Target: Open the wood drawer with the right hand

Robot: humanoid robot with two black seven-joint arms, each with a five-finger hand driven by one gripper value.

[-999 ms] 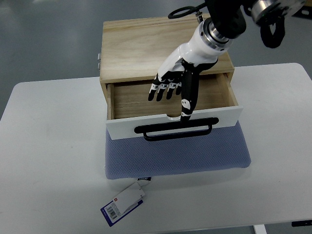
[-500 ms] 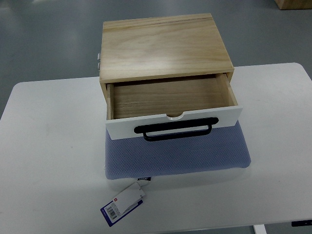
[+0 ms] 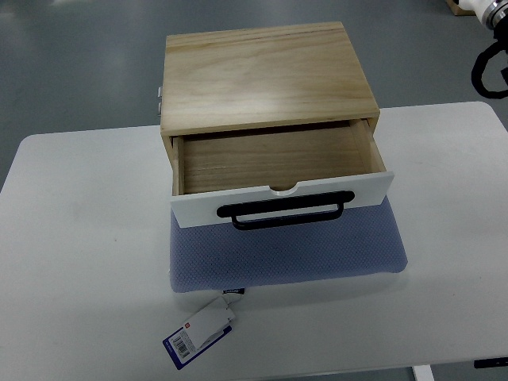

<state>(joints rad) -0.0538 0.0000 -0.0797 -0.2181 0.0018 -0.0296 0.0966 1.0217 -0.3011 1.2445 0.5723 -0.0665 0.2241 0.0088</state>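
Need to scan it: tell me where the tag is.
The tag lies on the white table, near the front edge, left of centre, by the blue mat's front-left corner.

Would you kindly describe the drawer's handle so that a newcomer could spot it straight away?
On the white table stands a wooden box with its drawer pulled out over a blue mat. On the drawer's white front panel sits the handle: a long black horizontal bar, the only black part there.
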